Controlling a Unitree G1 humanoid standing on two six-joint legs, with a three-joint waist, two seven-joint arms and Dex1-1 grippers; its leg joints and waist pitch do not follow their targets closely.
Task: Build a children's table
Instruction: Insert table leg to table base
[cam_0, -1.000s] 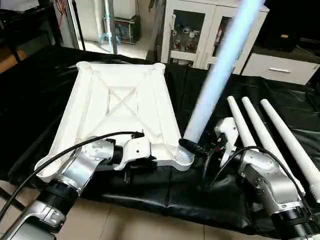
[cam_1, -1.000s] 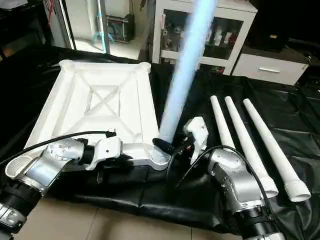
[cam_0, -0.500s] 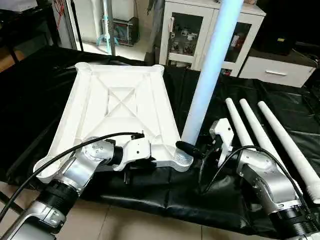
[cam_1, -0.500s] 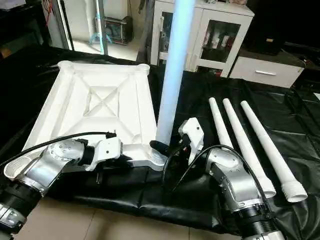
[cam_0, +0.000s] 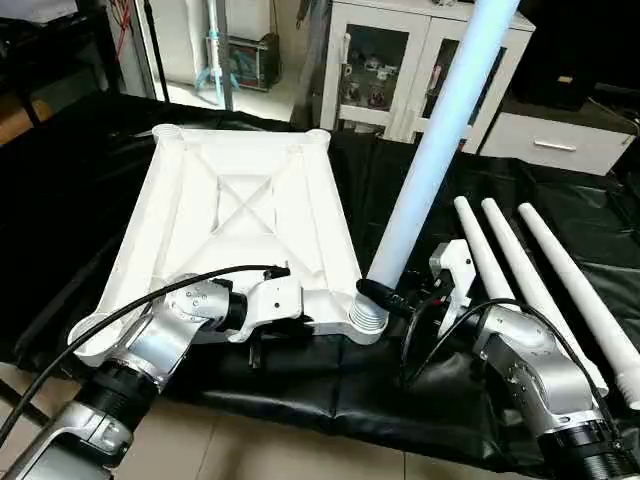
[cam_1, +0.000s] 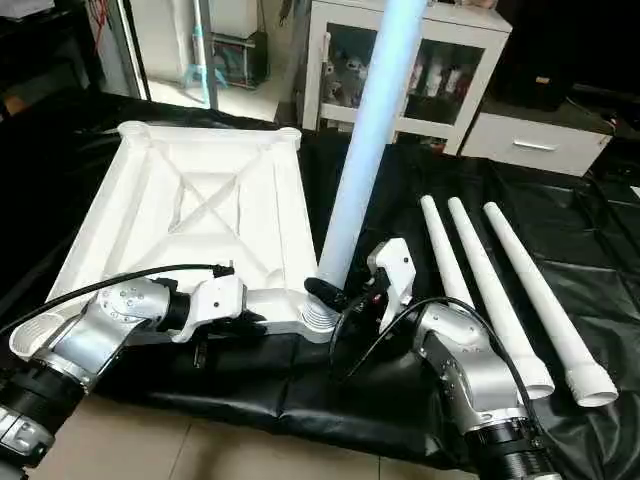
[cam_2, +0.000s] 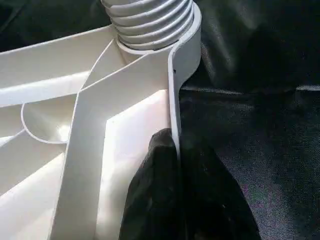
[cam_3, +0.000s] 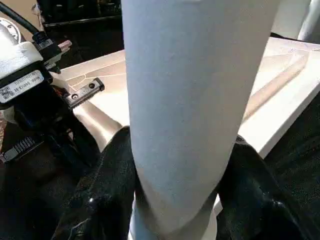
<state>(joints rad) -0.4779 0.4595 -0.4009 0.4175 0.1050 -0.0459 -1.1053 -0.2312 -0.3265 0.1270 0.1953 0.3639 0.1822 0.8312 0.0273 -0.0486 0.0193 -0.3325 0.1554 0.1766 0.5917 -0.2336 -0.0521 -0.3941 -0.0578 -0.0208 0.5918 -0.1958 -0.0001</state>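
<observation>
The children's table top (cam_0: 240, 210) lies upside down on a black cloth, its ribbed X-braced underside facing up. My left gripper (cam_2: 179, 150) is shut on the top's near rim, one finger on each side of it, close to the threaded near-right corner socket (cam_2: 147, 22). A long white leg (cam_0: 420, 180) stands in that socket (cam_0: 368, 315), leaning to the right at its top. My right gripper (cam_0: 385, 297) is shut on the leg's base just above the socket, and its black fingers (cam_3: 107, 190) press both sides of the tube (cam_3: 190, 90).
Three loose white legs (cam_0: 530, 270) lie side by side on the cloth to the right, beside my right forearm. A white glass-door cabinet (cam_0: 400, 60) and a low drawer unit (cam_0: 555, 140) stand behind. The cloth's near edge (cam_0: 330, 400) hangs over tiled floor.
The held leg swung from leaning right to leaning a little less, then back to leaning more. Both grips stayed as they were; the left arm has not moved.
</observation>
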